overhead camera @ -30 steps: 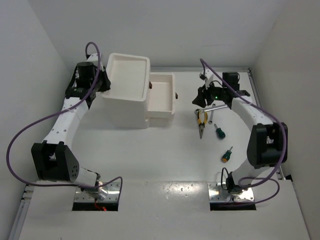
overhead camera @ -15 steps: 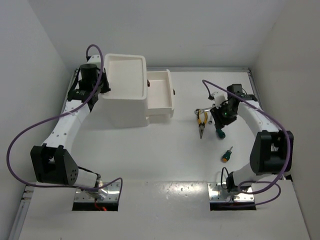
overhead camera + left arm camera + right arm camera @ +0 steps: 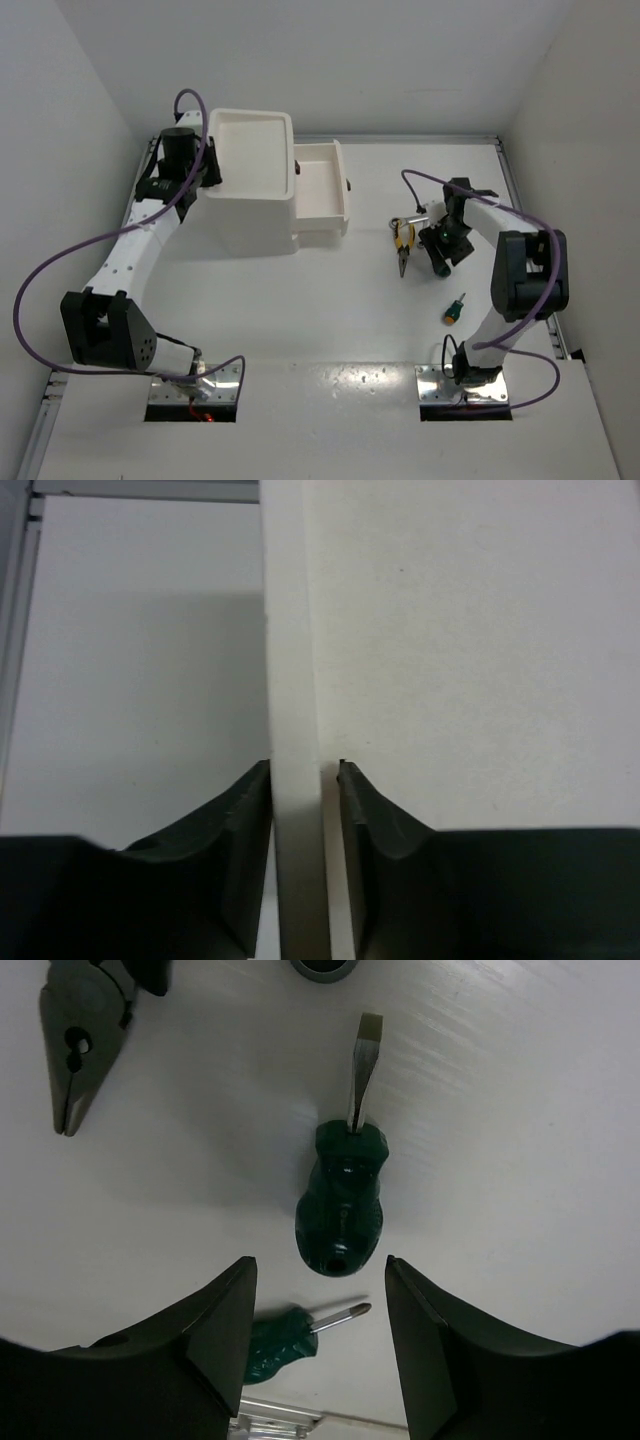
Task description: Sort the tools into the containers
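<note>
My left gripper [image 3: 197,166] is opening around the left wall of the large white bin [image 3: 250,125]; in the left wrist view the fingers [image 3: 245,810] flank that wall [image 3: 292,660]. An open drawer sticks out of its right side. My right gripper [image 3: 441,250] is open, low over a green-handled screwdriver [image 3: 340,1205] that lies between the fingertips [image 3: 225,1300] with its flat blade pointing away. The yellow-handled pliers [image 3: 403,240] lie just left of it, and their dark jaws [image 3: 78,1060] show in the right wrist view. A second green screwdriver [image 3: 454,310] lies nearer the bases.
A grey metal ring [image 3: 325,968], maybe a wrench end, shows at the top edge of the right wrist view. White walls close in the table on the left, back and right. The right arm's purple cable [image 3: 420,180] loops above the tools.
My right gripper has swung from behind the pliers toward the near side and now hangs over the screwdriver. The large bin shifted slightly left with my left gripper.
</note>
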